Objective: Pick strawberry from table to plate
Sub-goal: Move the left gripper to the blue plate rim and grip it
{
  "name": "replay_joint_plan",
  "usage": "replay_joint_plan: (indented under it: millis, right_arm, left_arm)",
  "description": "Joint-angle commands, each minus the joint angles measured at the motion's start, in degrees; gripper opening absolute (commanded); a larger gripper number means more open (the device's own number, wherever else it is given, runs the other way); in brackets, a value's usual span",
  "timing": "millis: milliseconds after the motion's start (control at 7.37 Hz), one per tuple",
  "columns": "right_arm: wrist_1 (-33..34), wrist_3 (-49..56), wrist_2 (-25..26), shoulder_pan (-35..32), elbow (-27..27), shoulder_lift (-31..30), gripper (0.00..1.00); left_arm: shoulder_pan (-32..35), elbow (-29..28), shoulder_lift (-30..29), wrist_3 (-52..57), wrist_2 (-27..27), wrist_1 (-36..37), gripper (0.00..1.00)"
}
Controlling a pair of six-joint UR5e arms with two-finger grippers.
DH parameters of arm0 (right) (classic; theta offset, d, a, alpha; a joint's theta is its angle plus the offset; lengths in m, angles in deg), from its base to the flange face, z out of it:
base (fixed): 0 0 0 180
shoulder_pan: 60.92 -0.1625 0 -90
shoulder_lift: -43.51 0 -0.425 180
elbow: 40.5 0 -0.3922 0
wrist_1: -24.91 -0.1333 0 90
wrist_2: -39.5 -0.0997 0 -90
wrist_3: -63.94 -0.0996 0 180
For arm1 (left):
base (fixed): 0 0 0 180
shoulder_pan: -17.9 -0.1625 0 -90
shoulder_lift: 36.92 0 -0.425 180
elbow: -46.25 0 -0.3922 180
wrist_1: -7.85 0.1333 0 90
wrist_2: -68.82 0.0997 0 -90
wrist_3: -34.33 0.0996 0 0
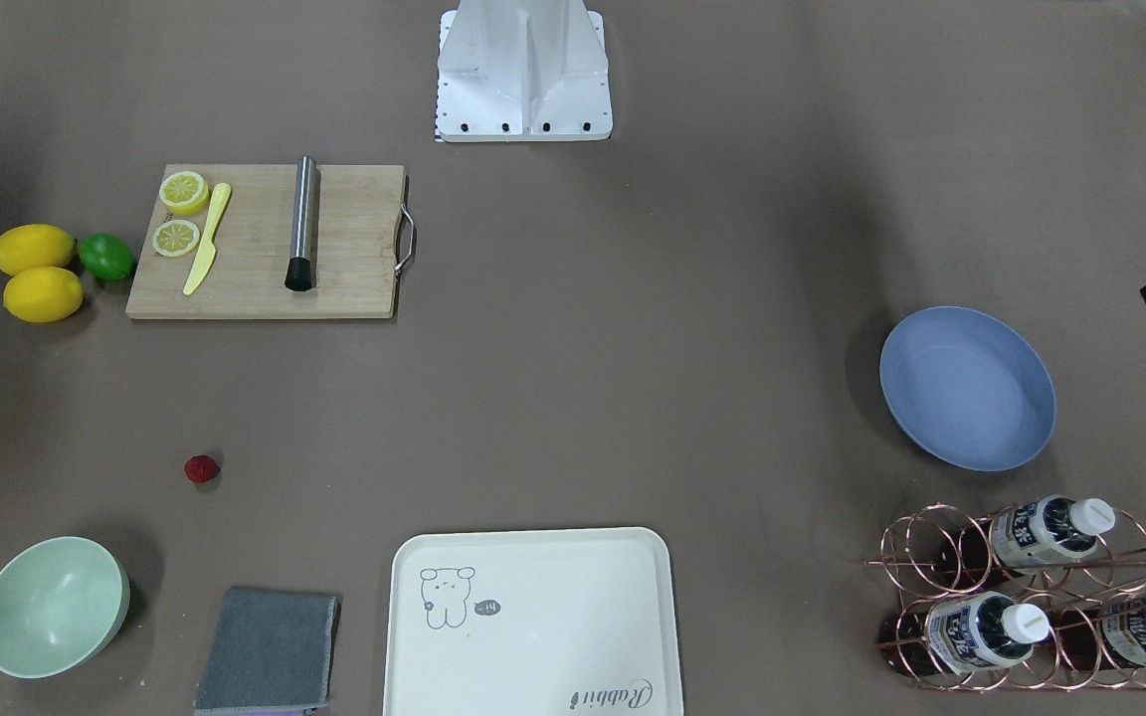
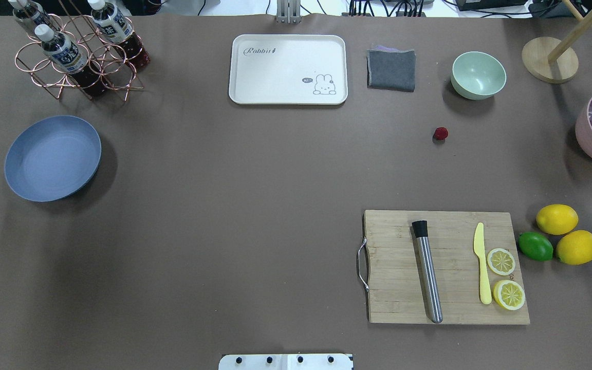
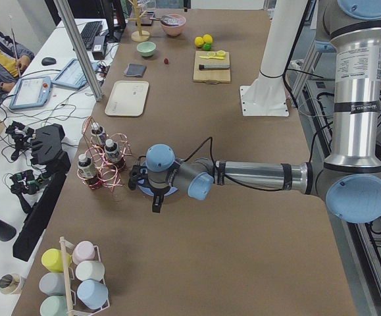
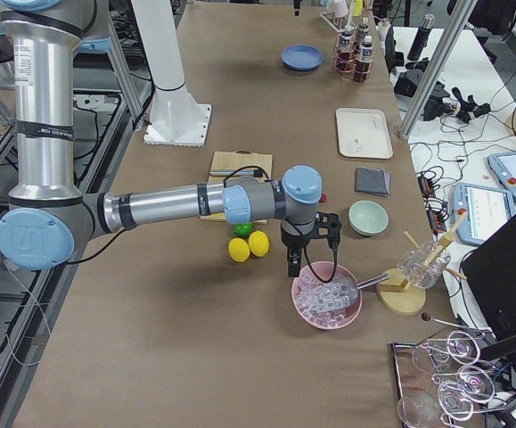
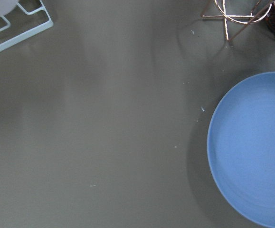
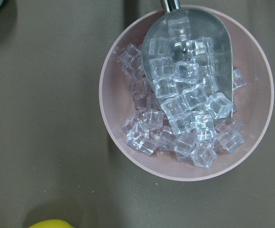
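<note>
The strawberry is a tiny dark red berry lying alone on the brown table, between the mint bowl and the cutting board; it also shows in the front view. Far across the table the blue plate sits empty. My left gripper hangs just beside the plate. My right gripper hovers over a pink bowl of ice, well away from the strawberry. Both are open.
A wooden cutting board holds a steel muddler, a yellow knife and lemon slices, with two lemons and a lime beside it. Mint bowl, grey cloth, cream tray, bottle rack, pink ice bowl.
</note>
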Motion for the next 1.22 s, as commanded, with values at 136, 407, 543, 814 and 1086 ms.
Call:
replay_joint_plan:
  millis: [136, 407, 543, 814, 1086]
  right_arm:
    - [0.0, 0.07, -1.64, 0.22, -0.04, 0.17, 1.0]
    - [0.0, -0.02, -1.73, 0.83, -0.03, 0.52, 1.0]
    - [0.0, -0.02, -1.73, 0.92, -0.03, 0.61, 1.0]
    - [0.0, -0.11, -1.73, 1.01, 0.23, 0.7, 1.0]
    - [0.08, -0.11, -1.73, 1.19, 0.23, 0.7, 1.0]
  left_arm:
    - [-7.81, -7.42, -6.48, -4.5, 2.01, -2.46, 0.97]
    - [-10.27, -9.46, -9.21, -8.61, 2.1, -2.46, 0.89]
    - [-10.81, -10.07, -9.57, -8.72, 3.24, -2.55, 0.88]
    - [-10.91, -13.23, -9.05, -8.29, 4.64, -5.78, 0.88]
    - [-11.26, -14.48, -9.49, -8.81, 6.41, -6.77, 0.76]
